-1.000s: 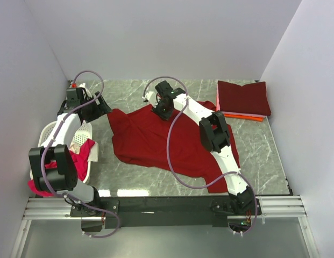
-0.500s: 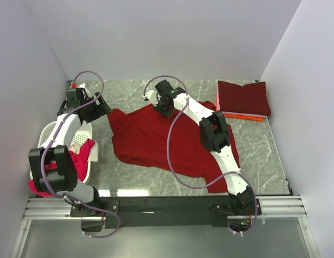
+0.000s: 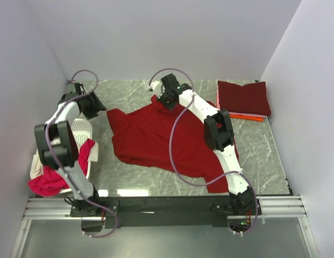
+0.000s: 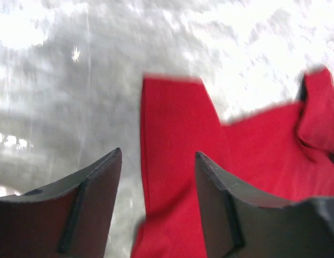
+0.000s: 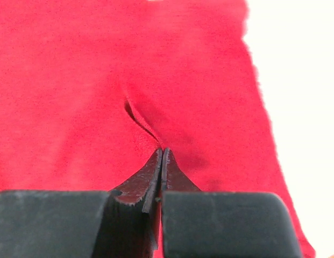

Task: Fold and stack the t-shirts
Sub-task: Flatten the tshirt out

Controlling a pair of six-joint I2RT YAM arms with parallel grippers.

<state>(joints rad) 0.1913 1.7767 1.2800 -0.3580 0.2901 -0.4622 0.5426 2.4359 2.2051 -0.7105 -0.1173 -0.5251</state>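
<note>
While the right jaws pinch the red shirt [image 3: 156, 142] at its far edge, the left jaws hang open over a sleeve.

Because the shirt lies rumpled across the middle of the surface [image 3: 263, 153], both arms reach to its far edge, likely to pull it flat before folding. The right arm's [image 3: 201, 110] jaws are shut tight on a small ridge of cloth. The left arm's [image 3: 64, 115] jaws stand apart above the sleeve strip near the far-left corner, gripping nothing, probably lining up a matching hold. At the far-right corner a folded maroon shirt [image 3: 243, 98] sits on an orange one [image 3: 244, 116], the stack begun. A pink shirt [image 3: 45, 183] and a cream one [image 3: 36, 164] wait in the basket [image 3: 83, 129] at the left edge.
</note>
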